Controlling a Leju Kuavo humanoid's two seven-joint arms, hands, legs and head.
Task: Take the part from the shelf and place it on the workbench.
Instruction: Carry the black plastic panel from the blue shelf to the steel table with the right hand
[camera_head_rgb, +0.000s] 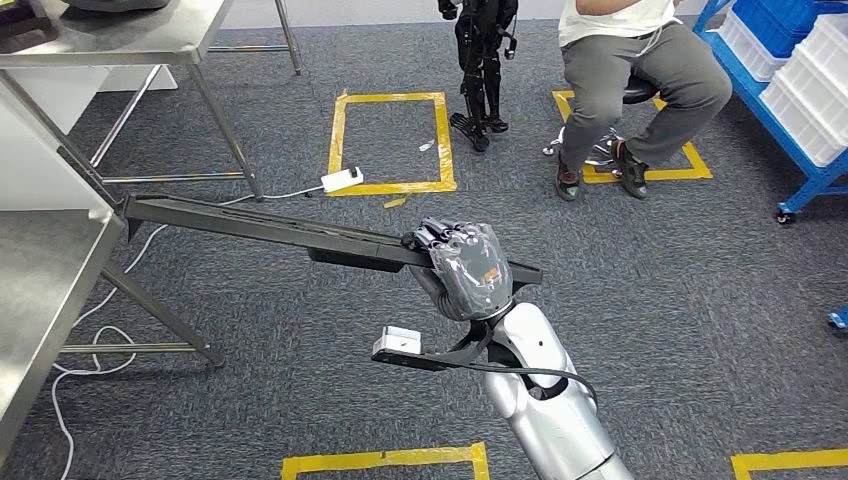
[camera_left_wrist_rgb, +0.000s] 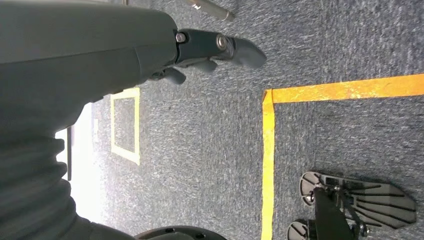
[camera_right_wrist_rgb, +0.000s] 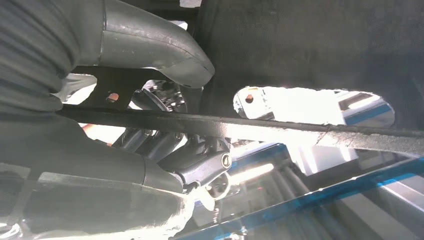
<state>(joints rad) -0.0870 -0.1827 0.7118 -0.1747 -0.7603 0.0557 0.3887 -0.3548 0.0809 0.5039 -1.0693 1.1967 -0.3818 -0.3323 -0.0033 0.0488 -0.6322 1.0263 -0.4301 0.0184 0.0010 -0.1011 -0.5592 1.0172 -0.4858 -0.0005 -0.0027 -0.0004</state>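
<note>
- Now the part (camera_head_rgb: 300, 232), a long flat black bar, lies level over the grey carpet (camera_head_rgb: 700, 300); its left tip reaches the near corner of the steel desk (camera_head_rgb: 45, 260) at far left.
- My right hand (camera_head_rgb: 465, 268) grips its right end, fingers curled over the top edge, thumb (camera_right_wrist_rgb: 155, 47) pressed on the other face.
- My left hand (camera_left_wrist_rgb: 165, 47) hangs over the carpet holding nothing, fingers loosely apart.
- Farther off, a person (camera_head_rgb: 640, 70) sits on a stool beside a small black humanoid figure (camera_head_rgb: 482, 65).
- Blue shelving (camera_head_rgb: 790, 80) with white bins stands far right.
</note>
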